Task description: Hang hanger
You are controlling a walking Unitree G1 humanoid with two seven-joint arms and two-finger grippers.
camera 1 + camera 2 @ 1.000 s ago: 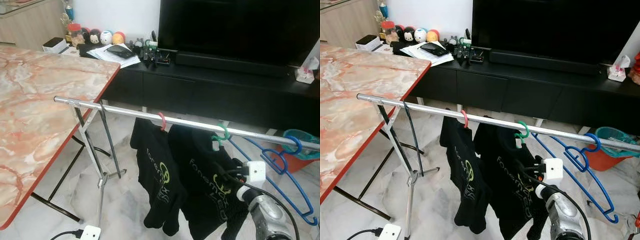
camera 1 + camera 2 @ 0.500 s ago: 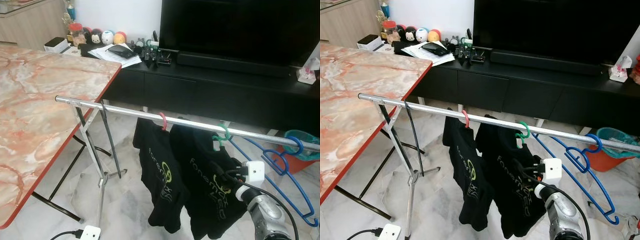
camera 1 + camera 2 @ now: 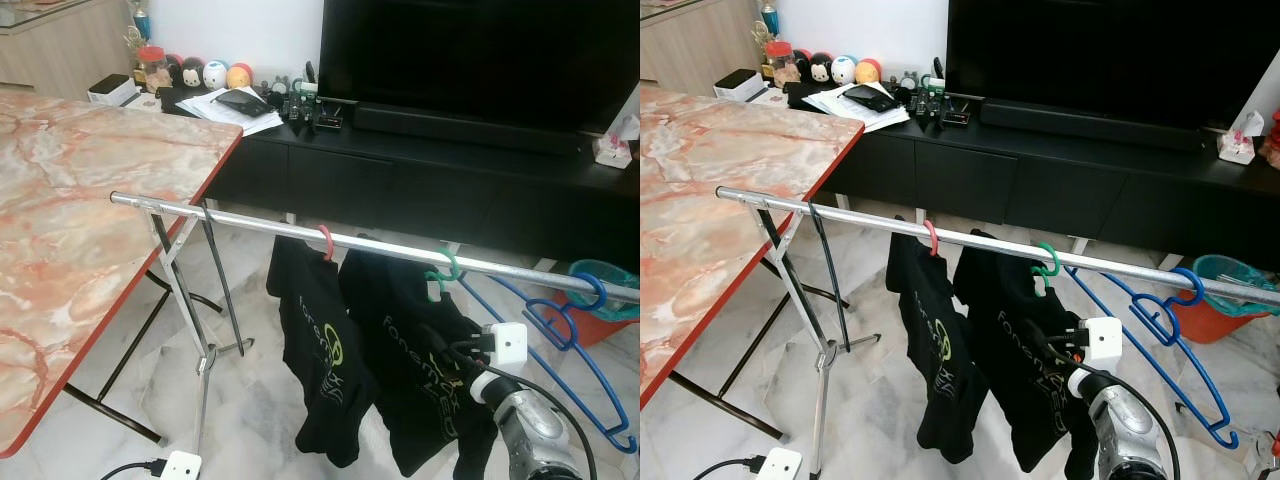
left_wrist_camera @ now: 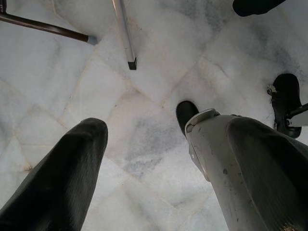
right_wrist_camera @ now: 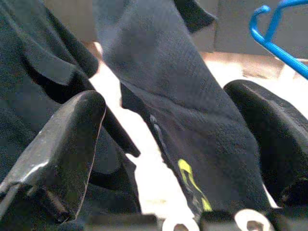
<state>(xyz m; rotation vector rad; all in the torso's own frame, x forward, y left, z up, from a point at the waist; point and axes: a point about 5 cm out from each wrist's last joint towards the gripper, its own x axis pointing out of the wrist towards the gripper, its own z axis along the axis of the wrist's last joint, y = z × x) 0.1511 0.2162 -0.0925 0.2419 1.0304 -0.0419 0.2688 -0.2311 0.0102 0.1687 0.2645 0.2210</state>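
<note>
Green plastic shows at the hook of the hanger (image 3: 441, 272), which is caught over the metal rail (image 3: 250, 222) of a drying rack. The hook opens toward the robot's left, and the hanger's long axis cannot be made out, since a black shirt (image 3: 420, 360) with lime lettering covers its shoulders. The shirt hangs straight down from the rail. Just to its left a second black shirt (image 3: 315, 350) hangs from a pink hook (image 3: 324, 241). To the right, near the far end of the rail, a bare blue hanger (image 3: 575, 330) hangs by its hook, its body slanting down toward the robot's right.

The rail runs from the edge of the marble-patterned table (image 3: 90, 220) on the left, sloping slightly down toward the right. Behind it stand a black TV cabinet (image 3: 420, 170) and a large dark television (image 3: 480, 55).

The right gripper (image 5: 163, 144) is low at the right, pushed up against the right side of the green hanger's shirt. Its two black fingers (image 5: 62, 144) are spread apart, with the shirt's fabric lying between them but not pinched.

The left gripper (image 4: 144, 159) hangs idle over the white marble floor (image 4: 144, 86), its fingers spread and holding nothing.
</note>
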